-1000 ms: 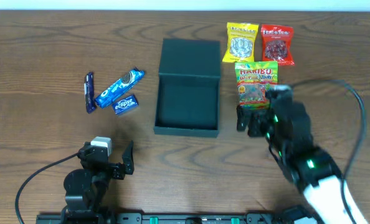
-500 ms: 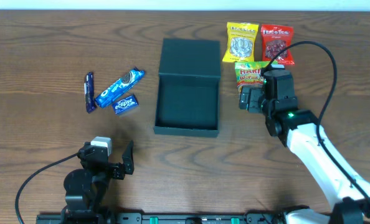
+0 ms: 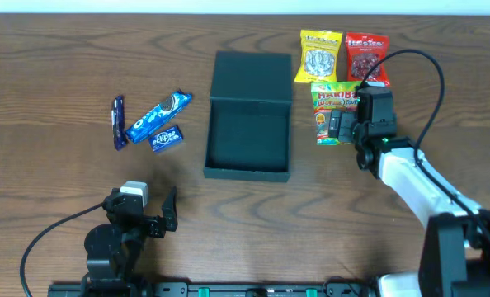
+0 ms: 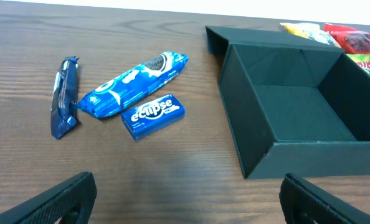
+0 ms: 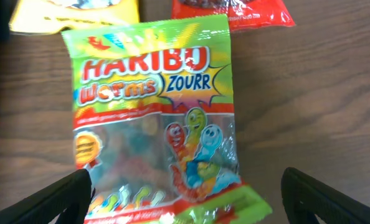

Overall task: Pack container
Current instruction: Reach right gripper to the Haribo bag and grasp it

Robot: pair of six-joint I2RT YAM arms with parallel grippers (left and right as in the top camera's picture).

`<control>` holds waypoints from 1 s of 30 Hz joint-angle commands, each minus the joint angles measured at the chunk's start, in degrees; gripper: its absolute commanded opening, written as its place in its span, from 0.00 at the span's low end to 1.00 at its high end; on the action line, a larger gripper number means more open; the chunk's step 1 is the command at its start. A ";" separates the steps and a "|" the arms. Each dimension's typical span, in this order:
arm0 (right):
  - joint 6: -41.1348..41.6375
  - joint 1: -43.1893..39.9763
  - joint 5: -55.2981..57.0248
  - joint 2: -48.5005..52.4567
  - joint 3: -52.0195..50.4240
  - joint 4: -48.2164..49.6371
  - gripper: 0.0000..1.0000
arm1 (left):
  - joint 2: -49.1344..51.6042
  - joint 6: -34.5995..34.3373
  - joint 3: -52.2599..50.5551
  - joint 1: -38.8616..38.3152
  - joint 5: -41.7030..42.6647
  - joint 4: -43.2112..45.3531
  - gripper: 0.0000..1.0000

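Container (image 3: 248, 115) mid-table, open, lid (image 3: 253, 76) laid flat on its far side. Right gripper (image 5: 188, 198) spread wide over the Haribo bag (image 5: 154, 106) just right of the container, fingers flanking its lower end; touching or not, hard to tell. Left gripper (image 4: 191, 199) wide open too, holding nothing, near the front edge of the table (image 3: 47, 190).

right gripper (image 3: 337, 125) moved slightly toward the far side, now jaws apart over the Haribo bag (image 3: 331, 97)
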 commanded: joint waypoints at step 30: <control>-0.46 -0.81 -5.90 13.79 1.11 0.59 0.01 | -0.37 1.05 -1.20 0.28 -0.17 -0.15 0.95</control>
